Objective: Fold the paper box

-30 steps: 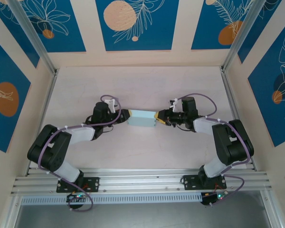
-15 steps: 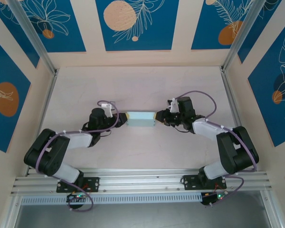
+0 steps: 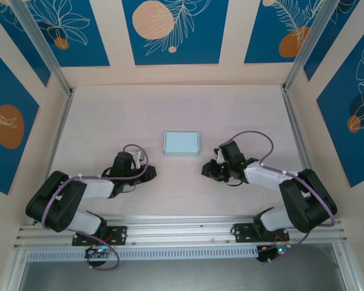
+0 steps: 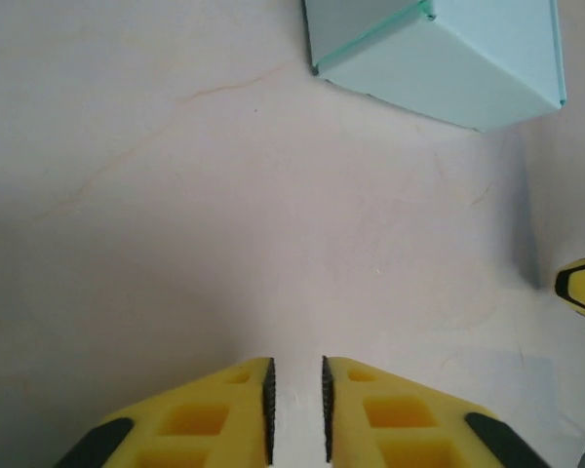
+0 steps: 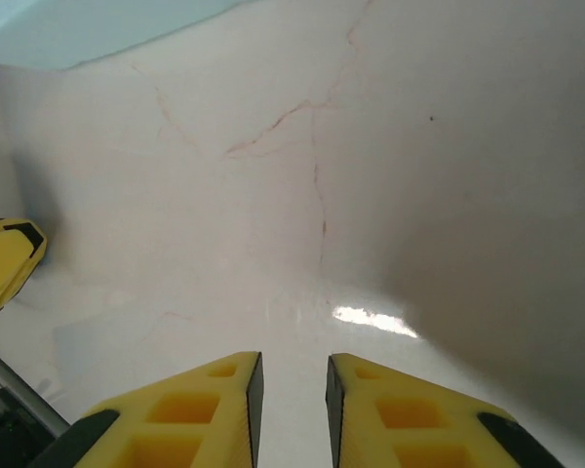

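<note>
The left arm lies low over the table [image 3: 109, 115], its forearm pointing toward 3 o'clock. The left gripper [image 3: 150, 172] is narrowly parted and empty. The paper box [image 3: 181, 143], a formed rectangular block, rests at its 1 o'clock, untouched. The right arm mirrors this pose, and the right gripper [image 3: 205, 170] is likewise narrow and empty. The left wrist view adds the box's side walls.

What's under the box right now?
The box rests flat on the table, and nothing sticks out from beneath its edges. The box covers the patch of table directly under it, so anything thin lying there cannot be seen.
</note>
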### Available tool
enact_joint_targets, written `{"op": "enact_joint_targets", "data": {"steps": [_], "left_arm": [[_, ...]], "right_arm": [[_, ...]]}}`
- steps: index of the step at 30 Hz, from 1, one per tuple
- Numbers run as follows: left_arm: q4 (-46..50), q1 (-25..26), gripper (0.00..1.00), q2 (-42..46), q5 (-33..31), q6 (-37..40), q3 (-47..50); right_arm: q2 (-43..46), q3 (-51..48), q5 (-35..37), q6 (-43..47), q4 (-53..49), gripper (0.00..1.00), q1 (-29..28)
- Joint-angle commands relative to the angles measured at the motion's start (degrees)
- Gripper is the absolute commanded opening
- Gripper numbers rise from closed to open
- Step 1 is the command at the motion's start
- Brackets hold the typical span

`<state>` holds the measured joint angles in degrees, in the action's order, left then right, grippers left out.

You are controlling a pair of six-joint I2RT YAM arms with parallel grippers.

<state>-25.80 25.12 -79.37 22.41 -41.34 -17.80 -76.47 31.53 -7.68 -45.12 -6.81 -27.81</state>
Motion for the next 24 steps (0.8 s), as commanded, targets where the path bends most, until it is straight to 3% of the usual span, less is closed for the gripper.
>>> {"op": "enact_joint_targets", "data": {"steps": [1, 5, 11, 18, 24], "left_arm": [[6.44, 0.01, 0.24, 5.42, -1.15, 2.53, -2.34], [9.54, 0.03, 0.32, 9.21, -2.40, 3.36, -5.63], [5.78, -0.60, 0.61, -0.10, -1.55, 5.42, -14.76], [1.44, -2.58, 0.56, -15.50, -0.13, 6.24, -24.42], [-2.19, -3.59, 0.48, -22.38, 3.25, 3.93, -26.89]], "right_arm": [[4.62, 3.64, 3.71, 0.47, -6.08, 0.28, -0.77], [6.46, 7.71, 6.56, 1.13, -11.11, 0.38, -0.75], [-1.15, 17.06, 9.97, 4.02, -13.92, 0.73, 0.33], [-16.59, 28.15, 6.90, 6.97, -12.12, 0.75, 3.25], [-25.22, 33.38, 1.95, 8.59, -10.03, 0.67, 4.03]]}}
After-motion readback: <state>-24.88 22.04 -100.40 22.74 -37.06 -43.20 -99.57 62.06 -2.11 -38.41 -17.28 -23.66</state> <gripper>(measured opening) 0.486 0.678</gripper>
